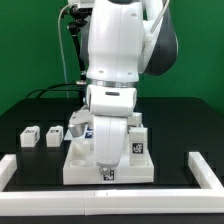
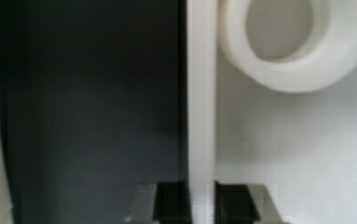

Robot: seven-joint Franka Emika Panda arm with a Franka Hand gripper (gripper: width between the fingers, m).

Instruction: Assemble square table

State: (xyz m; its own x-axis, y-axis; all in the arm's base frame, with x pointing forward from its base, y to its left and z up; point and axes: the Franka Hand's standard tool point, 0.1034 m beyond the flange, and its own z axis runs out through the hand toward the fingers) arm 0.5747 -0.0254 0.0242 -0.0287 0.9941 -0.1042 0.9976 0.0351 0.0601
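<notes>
The white square tabletop (image 1: pixel 80 165) lies on the black table under the arm. In the wrist view its thin edge (image 2: pixel 201 100) runs between my fingers, with a round corner socket (image 2: pixel 281 45) on the white face beside it. My gripper (image 2: pixel 203 192) reaches down onto the slab's near side (image 1: pixel 105 168). It is shut on the edge, one dark finger (image 2: pixel 168 203) on each side. Two small white legs (image 1: pixel 29 137) (image 1: pixel 52 133) lie at the exterior view's left of the slab. Another tagged leg (image 1: pixel 136 146) sits by the arm on the slab's right part.
White border rails run along the exterior view's left (image 1: pixel 8 170), front (image 1: pixel 110 203) and right (image 1: pixel 205 165) of the black table. The arm's white body hides the middle of the slab. Cables hang at the back left (image 1: pixel 72 50).
</notes>
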